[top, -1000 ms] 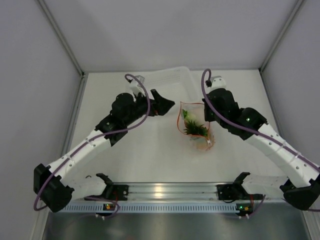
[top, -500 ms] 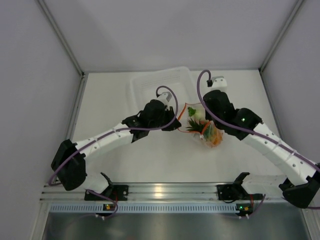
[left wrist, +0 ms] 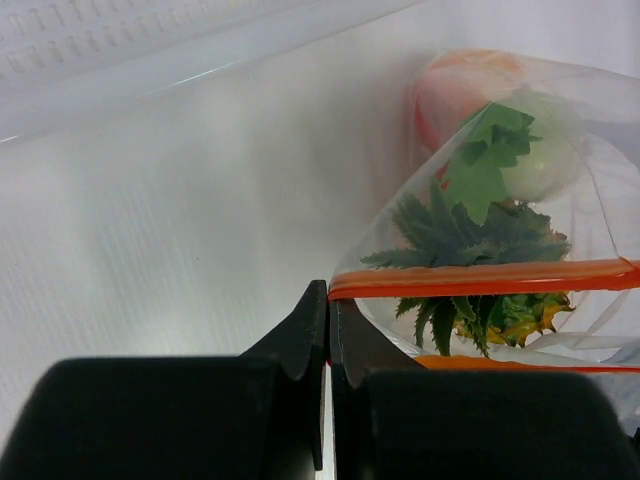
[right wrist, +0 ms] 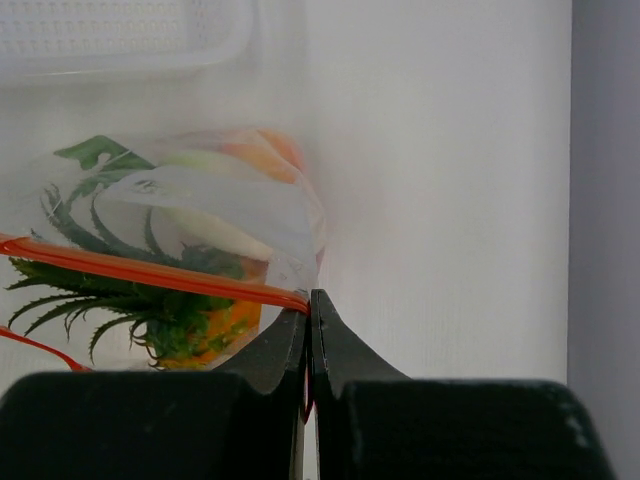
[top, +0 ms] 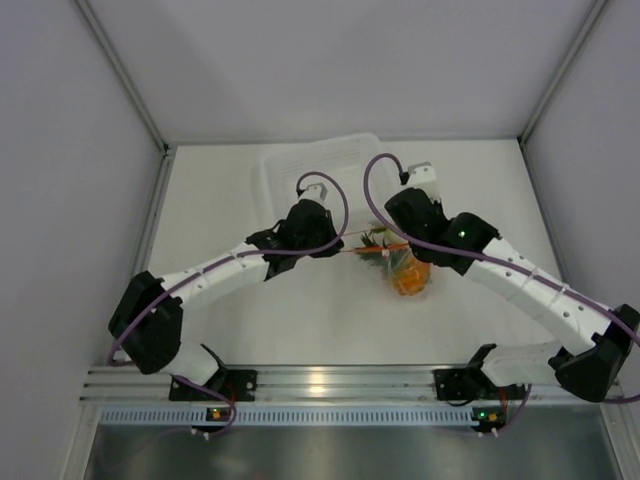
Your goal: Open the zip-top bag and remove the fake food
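Orange zip strip (left wrist: 480, 278) ran taut between the pincers; left gripper (left wrist: 328, 300) and right gripper (right wrist: 308, 305) each clamped the zip-top bag (left wrist: 600, 190), fake food (left wrist: 470, 240) just beyond their tips. An even, gentle outward pull looked wisest

The bag (top: 405, 275) lies mid-table (top: 300, 310), between the two grippers. The left gripper (left wrist: 328, 300) is at the left end of the zip strip (left wrist: 480, 278) and the right gripper (right wrist: 309, 305) at its right end, each touching it. The food (right wrist: 190, 320) is in the bag. The tray (top: 320, 160) lies far and left of the bag, behind the left gripper.
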You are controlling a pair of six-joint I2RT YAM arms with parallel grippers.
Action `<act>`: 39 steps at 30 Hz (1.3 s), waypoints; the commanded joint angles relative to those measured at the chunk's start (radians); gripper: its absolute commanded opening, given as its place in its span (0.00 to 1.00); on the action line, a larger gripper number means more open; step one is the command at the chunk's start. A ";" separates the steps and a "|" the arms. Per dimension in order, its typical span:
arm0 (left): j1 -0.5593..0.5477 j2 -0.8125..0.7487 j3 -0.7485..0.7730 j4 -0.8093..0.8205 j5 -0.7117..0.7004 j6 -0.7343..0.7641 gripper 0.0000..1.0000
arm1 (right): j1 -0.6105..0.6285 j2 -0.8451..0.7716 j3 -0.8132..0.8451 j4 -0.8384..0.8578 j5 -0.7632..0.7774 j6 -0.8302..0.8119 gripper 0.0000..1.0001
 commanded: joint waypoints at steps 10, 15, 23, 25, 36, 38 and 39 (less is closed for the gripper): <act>0.045 -0.045 0.002 -0.053 0.130 0.040 0.01 | -0.008 -0.059 0.027 -0.015 -0.021 -0.012 0.00; -0.004 -0.145 0.043 -0.057 0.140 0.088 0.49 | 0.019 -0.032 0.015 0.047 -0.031 0.023 0.00; -0.159 -0.237 0.118 -0.054 0.104 0.209 0.54 | 0.022 -0.033 -0.011 0.117 -0.037 0.072 0.00; -0.217 -0.229 0.144 -0.046 0.104 0.246 0.51 | 0.021 -0.051 -0.019 0.145 -0.043 0.086 0.00; -0.281 -0.013 0.229 -0.043 -0.012 0.261 0.52 | 0.022 -0.159 -0.105 0.263 -0.095 0.114 0.00; -0.281 0.013 0.227 -0.036 -0.026 0.266 0.53 | 0.022 -0.168 -0.122 0.277 -0.107 0.118 0.00; -0.280 0.024 0.229 -0.036 -0.032 0.272 0.56 | 0.021 -0.174 -0.125 0.281 -0.112 0.117 0.00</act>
